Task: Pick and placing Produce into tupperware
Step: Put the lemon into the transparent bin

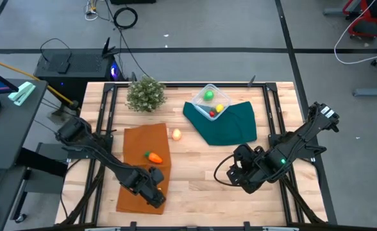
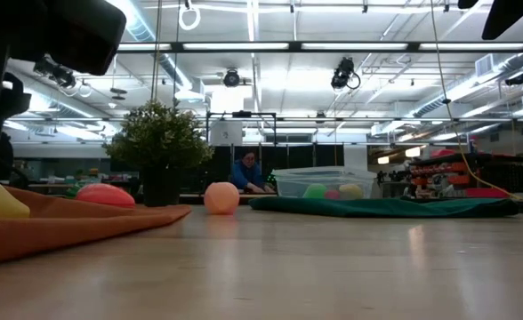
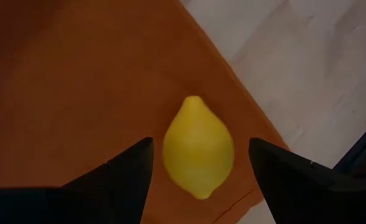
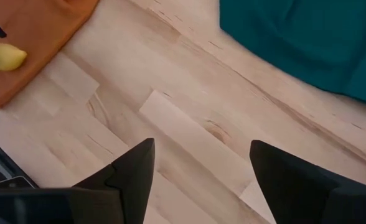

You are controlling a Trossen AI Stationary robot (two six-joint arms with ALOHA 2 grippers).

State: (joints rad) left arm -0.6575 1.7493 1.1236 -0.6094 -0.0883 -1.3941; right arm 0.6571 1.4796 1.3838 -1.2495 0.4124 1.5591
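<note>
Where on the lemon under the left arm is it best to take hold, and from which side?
Probably across the lemon's wide middle, coming straight down from above. It lies flat on the orange cloth with its pointed ends along the gap of the open left end effector, whose fingers flank its rounded sides.

Cloths: two — one orange cloth [image 1: 143,168], one dark green cloth [image 1: 227,123].
Tupperware [image 1: 211,101]: one, on the green cloth, holding three pieces: one green ball [image 1: 209,95], one yellow piece [image 1: 218,108], one red piece [image 1: 212,113].
On the orange cloth: one carrot [image 1: 153,156], one lemon [image 3: 198,146].
Beside the orange cloth: one peach ball [image 1: 175,133].
Potted plant [image 1: 145,94]: one.
</note>
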